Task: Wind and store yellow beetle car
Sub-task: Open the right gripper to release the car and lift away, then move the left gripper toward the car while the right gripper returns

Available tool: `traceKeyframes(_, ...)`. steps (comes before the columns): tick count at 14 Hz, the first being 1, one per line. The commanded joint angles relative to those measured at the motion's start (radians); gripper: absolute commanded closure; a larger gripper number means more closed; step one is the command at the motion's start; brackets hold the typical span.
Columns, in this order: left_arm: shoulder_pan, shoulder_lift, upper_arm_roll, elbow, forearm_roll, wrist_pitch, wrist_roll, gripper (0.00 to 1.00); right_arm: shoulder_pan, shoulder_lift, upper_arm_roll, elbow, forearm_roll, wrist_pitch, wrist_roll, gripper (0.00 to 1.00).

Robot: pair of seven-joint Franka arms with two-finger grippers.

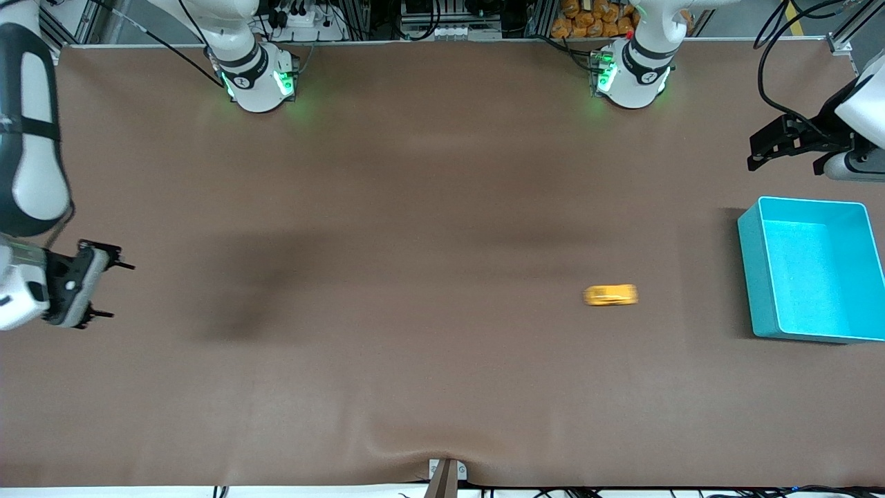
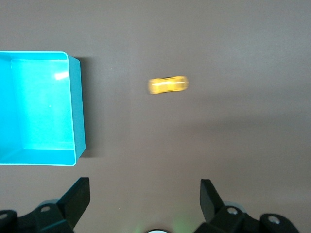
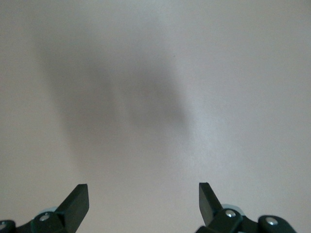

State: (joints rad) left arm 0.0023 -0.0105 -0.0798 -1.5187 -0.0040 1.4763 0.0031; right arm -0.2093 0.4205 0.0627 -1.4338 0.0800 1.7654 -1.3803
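The yellow beetle car (image 1: 610, 295) stands on the brown table, smeared in the picture, toward the left arm's end and beside the turquoise bin (image 1: 757, 283). The bin is empty. My left gripper (image 1: 757, 153) is open and empty, up in the air beside the bin's farther edge. Its wrist view shows the car (image 2: 168, 85) and the bin (image 2: 77, 107) well ahead of the open left gripper (image 2: 144, 187). My right gripper (image 1: 119, 290) is open and empty at the right arm's end of the table. The right wrist view shows this open gripper (image 3: 143, 188) over bare table.
The two arm bases (image 1: 259, 79) (image 1: 632, 76) stand at the table's farther edge, with cables and orange items past that edge. A small bracket (image 1: 446, 474) sits at the table's nearest edge. A fold in the table cover lies there.
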Motion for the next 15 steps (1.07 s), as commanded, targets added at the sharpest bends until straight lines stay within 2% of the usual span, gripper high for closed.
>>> traceKeyframes(1,0.007,0.001,-0.005,0.008,-0.004,-0.005,-0.006,0.0,-0.001,-0.023,0.005,0.056,0.011,-0.063,0.146,0.0)
traceKeyframes(5,0.007,0.001,-0.003,0.009,-0.004,-0.005,-0.006,0.0,0.022,-0.107,0.005,0.061,0.011,-0.069,0.375,0.0)
traceKeyframes(8,0.007,0.003,0.002,0.009,-0.004,-0.005,-0.006,0.0,0.025,-0.108,0.005,0.14,0.007,-0.07,0.415,0.0)
traceKeyframes(10,0.012,0.004,0.005,0.008,-0.002,-0.005,-0.005,0.0,0.042,-0.109,0.002,0.154,0.004,-0.072,0.576,0.0)
traceKeyframes(13,0.018,0.006,0.005,0.009,-0.002,-0.002,-0.002,0.0,0.057,-0.111,0.005,0.196,-0.017,-0.17,0.719,0.0)
traceKeyframes(15,0.019,0.006,0.005,0.011,-0.002,-0.001,-0.002,0.0,0.08,-0.117,0.003,0.231,-0.026,-0.283,0.881,0.0)
